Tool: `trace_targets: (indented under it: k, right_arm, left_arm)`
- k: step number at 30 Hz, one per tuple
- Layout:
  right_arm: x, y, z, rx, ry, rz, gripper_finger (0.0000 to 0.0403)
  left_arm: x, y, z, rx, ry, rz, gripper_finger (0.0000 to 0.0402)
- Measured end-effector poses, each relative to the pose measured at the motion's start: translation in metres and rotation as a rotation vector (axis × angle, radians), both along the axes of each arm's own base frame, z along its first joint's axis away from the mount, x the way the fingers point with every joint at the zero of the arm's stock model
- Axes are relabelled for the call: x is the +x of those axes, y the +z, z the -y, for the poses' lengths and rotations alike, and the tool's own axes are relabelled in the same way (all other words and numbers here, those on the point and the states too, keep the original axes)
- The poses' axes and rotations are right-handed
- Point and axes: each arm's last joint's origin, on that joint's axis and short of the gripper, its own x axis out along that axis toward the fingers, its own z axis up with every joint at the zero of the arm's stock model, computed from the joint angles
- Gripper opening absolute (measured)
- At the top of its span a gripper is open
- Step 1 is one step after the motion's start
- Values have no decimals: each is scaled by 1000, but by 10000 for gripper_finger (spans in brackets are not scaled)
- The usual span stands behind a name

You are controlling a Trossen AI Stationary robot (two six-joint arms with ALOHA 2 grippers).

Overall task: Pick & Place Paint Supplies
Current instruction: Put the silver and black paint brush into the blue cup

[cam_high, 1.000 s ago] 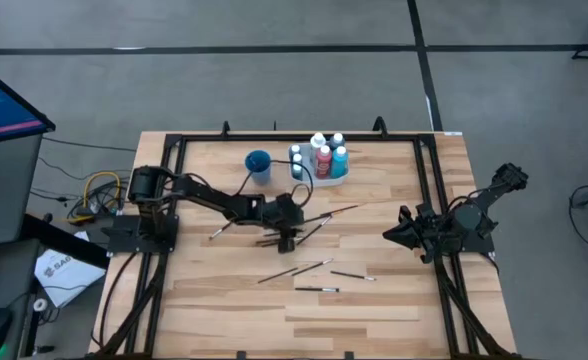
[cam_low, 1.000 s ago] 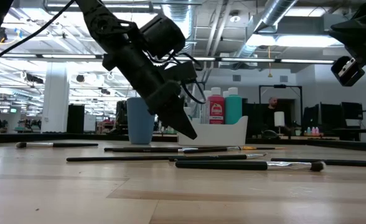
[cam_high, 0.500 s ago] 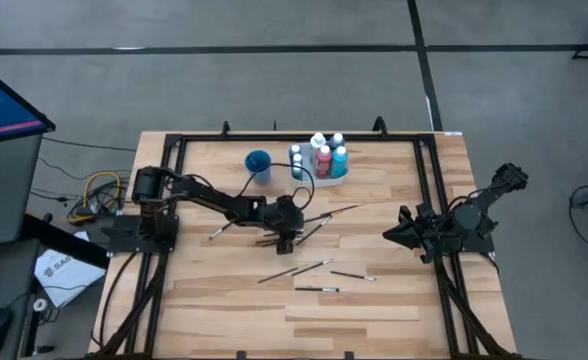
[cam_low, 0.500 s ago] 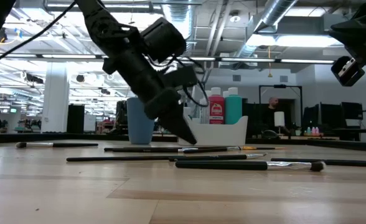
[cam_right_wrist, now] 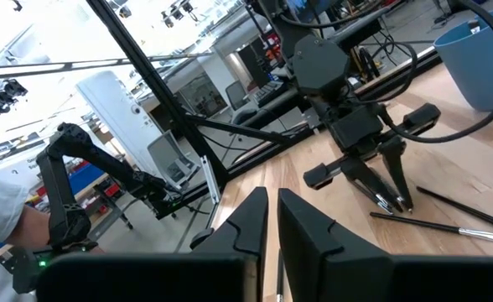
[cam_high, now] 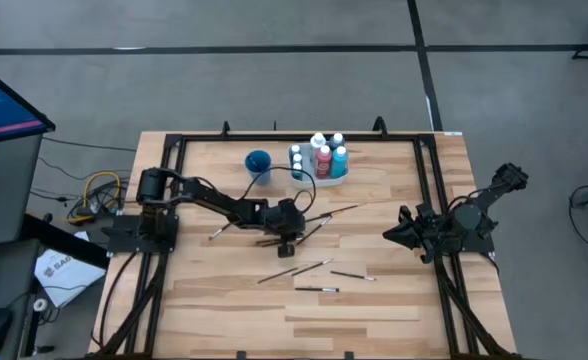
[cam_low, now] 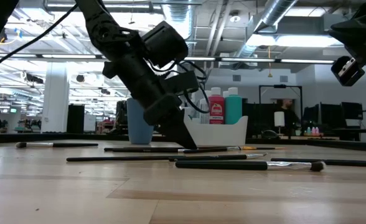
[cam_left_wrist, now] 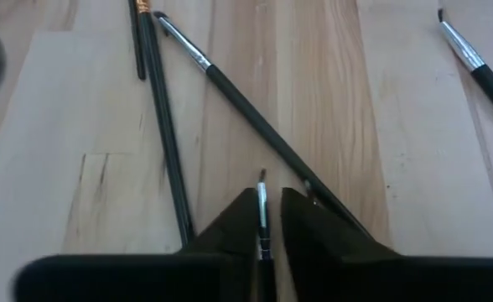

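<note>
Several thin dark-handled paintbrushes lie flat on the wooden table, among them a crossed bunch at the middle and loose ones nearer the front. My left gripper slants down into that bunch and is closing on one thin brush. White-capped paint bottles stand in a white tray at the back. My right gripper waits shut at the table's right side, above the table and touching nothing. My left gripper has the thin brush between its two fingers at the silver ferrule; the dark tip sticks out just past the fingertips. The fingers come slanting down from the table's left side and lie along the brush. The brush is low at the tabletop.
A blue cup stands left of the tray. Two longer brushes lie close beside my left fingers. A black frame rims the table, and a cable loops over the arm near the cup. Bare wood spreads along the front.
My left gripper has sunk from just above the bunch of brushes down to the tabletop, keeping its downward slant. The brushes on the table lie where they did.
</note>
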Motion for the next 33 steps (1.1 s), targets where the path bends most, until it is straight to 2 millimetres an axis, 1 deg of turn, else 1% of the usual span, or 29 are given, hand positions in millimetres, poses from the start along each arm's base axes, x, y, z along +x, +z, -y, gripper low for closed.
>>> trace_targets:
  k: [2, 8, 11, 14, 15, 18, 21, 23, 26, 31, 32, 33]
  right_arm:
    - [0, 0, 0, 0, 0, 0, 24]
    - [0, 0, 0, 0, 0, 0, 23]
    - [0, 0, 0, 0, 0, 0, 24]
    - [0, 0, 0, 0, 0, 0, 24]
    - [0, 0, 0, -1, 0, -1, 24]
    - [0, 0, 0, -1, 0, -1, 23]
    - [0, 0, 0, -1, 0, -1, 23]
    - [0, 0, 0, -1, 0, -1, 24]
    - [0, 0, 0, -2, 0, -2, 24]
    - [0, 0, 0, -2, 0, -2, 22]
    - [0, 0, 0, -2, 0, -3, 22]
    - [0, 0, 0, -2, 0, -2, 23]
  left_arm:
    - [0, -1, 1, 0, 3, -5, 11]
    - [-1, -1, 1, -30, 40, -3, 6]
    - [-1, 5, 1, -49, 62, 17, 4]
    - [-6, 17, 0, -52, 91, 26, 2]
    - [-6, 24, -1, -50, 105, 51, 2]
    - [-6, 55, -2, -41, 150, 166, 1]
    - [-12, 82, -4, 4, 203, 251, 1]
    - [-18, 104, -8, 41, 251, 328, 1]
    - [-30, 139, -16, 112, 316, 441, 1]
    - [-59, 194, -38, 234, 404, 610, 1]
    - [-66, 202, -43, 256, 416, 653, 1]
    - [-73, 206, -50, 277, 440, 692, 1]
